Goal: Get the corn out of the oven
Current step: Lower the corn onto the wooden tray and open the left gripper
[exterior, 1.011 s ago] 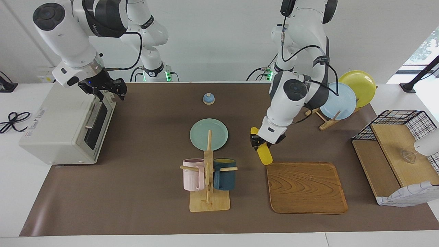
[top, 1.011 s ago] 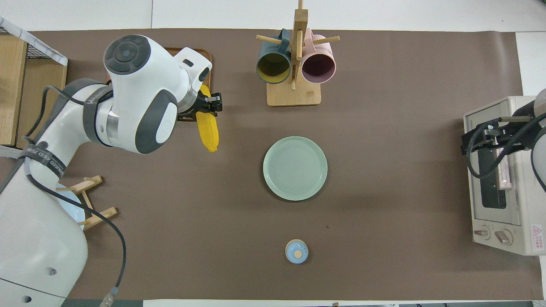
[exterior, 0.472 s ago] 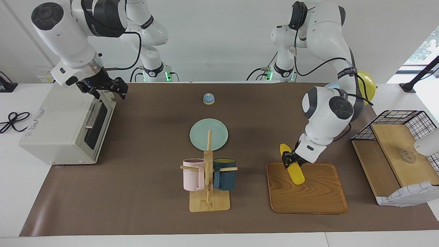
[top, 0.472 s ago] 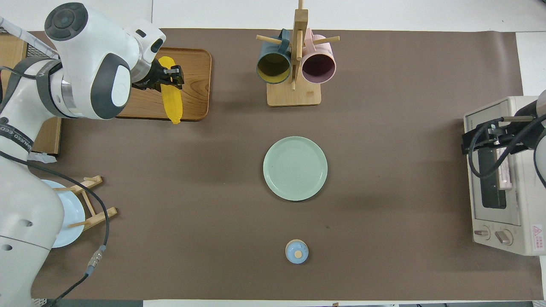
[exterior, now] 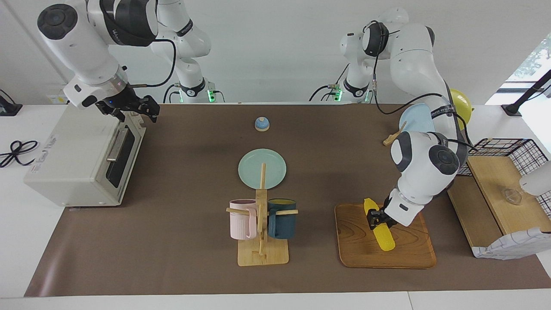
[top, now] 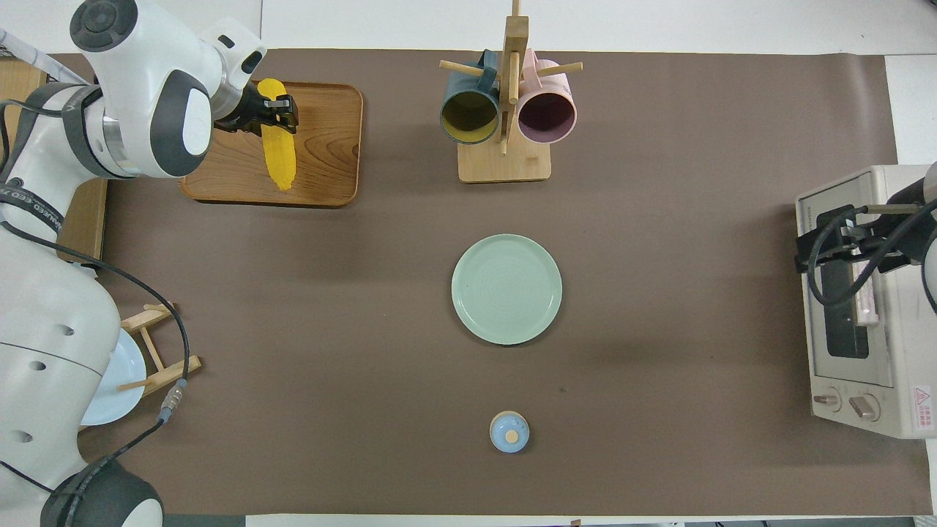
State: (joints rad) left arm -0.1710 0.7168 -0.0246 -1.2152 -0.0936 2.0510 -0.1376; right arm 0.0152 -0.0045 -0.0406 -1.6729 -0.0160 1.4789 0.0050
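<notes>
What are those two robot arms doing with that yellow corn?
The left gripper is shut on the corn, holding it over the wooden tray at the left arm's end of the table. The corn is already out of the oven, whose door looks closed. The right gripper hangs open over the oven's top front edge, holding nothing.

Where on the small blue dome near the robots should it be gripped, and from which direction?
By the tan knob on top of the small blue dome, straight down from above: it sits upright, and the knob is narrower than the sloping sides.
</notes>
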